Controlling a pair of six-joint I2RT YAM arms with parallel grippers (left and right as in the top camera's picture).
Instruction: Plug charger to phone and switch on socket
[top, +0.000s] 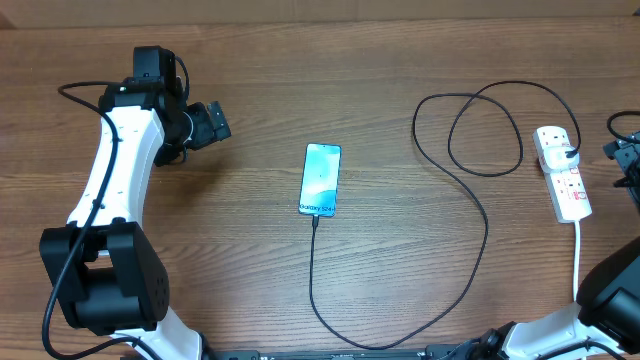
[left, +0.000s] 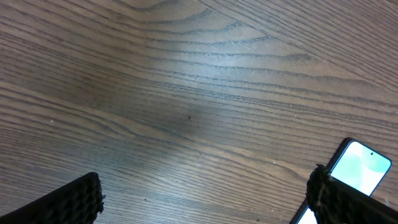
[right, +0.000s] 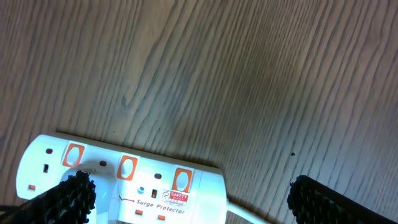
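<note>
left claw (top: 215, 122): released, jaws wide, nothing between them. It hangs over bare desk (top: 400, 60) toward the far-left corner, well apart from the phone (top: 320, 180).
left wrist view: I get only wood grain between the fingers (left: 68, 202). A corner of the phone shows just beside the other finger.
right claw (right: 193, 205): released, jaws wide, gripping nothing. It hovers over the socket (right: 124, 180) at the right edge of the desk. One finger overlaps the strip's end, and I can't tell if it touches. From overhead I see only a sliver of this claw.
phone: flat in the middle of the desk, screen up and lit. Long axis runs far to near, text end toward the near edge.
charger (top: 470, 260): the tip meets the phone's near end; I can't tell how deep it sits. The cable runs toward the near edge, sweeps right, climbs, then makes two loops just beside the socket.
plug (top: 570, 153): white, on the socket's far end, with the cable leading into it.
socket: white strip, long axis roughly far to near.
switches (right: 127, 167): red, three in my right wrist view; I can't tell on or off.
white cord (top: 578, 255): leaves the socket's near end and heads for the near edge.
</note>
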